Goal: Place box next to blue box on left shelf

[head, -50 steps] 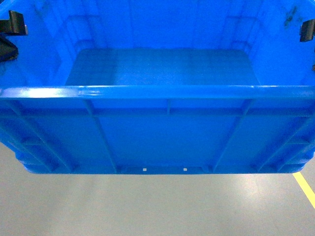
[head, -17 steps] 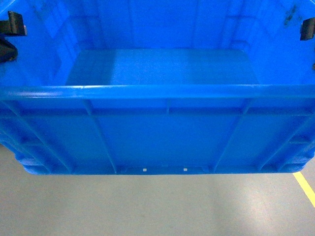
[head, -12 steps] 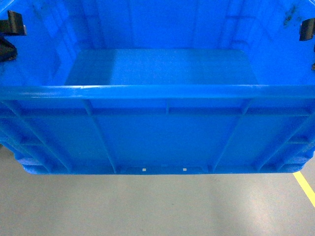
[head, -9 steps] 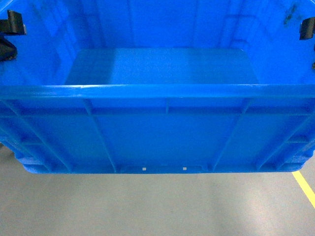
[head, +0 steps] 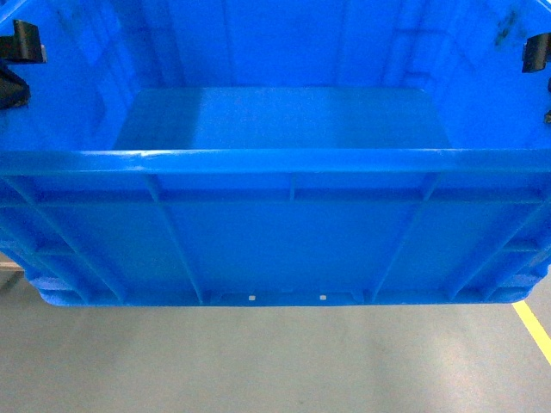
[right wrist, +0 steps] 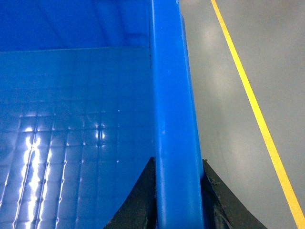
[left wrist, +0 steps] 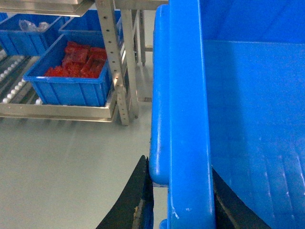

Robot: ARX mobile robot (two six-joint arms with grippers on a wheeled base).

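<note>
The box (head: pixel 275 232), a large bright-blue crate, fills the head view and hangs above the grey floor. My left gripper (left wrist: pixel 177 167) is shut on its left rim, one black finger (head: pixel 21 43) showing over that rim in the head view. My right gripper (right wrist: pixel 178 161) is shut on the right rim, and its finger (head: pixel 536 53) shows at the top right. The left shelf (left wrist: pixel 57 112), a grey rack with white rollers, appears at the upper left of the left wrist view. On it sits a smaller blue box (left wrist: pixel 71 88) holding red packets.
A perforated metal upright (left wrist: pixel 116 62) of the rack stands between the blue box and my crate. Another blue bin (left wrist: pixel 21 40) sits further back on the shelf. A yellow floor line (right wrist: pixel 248 95) runs to the right of the crate, also visible as a yellow line (head: pixel 534 331) in the head view.
The crate keeps its place in the head view with both grips unchanged. The floor beneath has shifted, and a pale edge has come into sight at the lower left.
</note>
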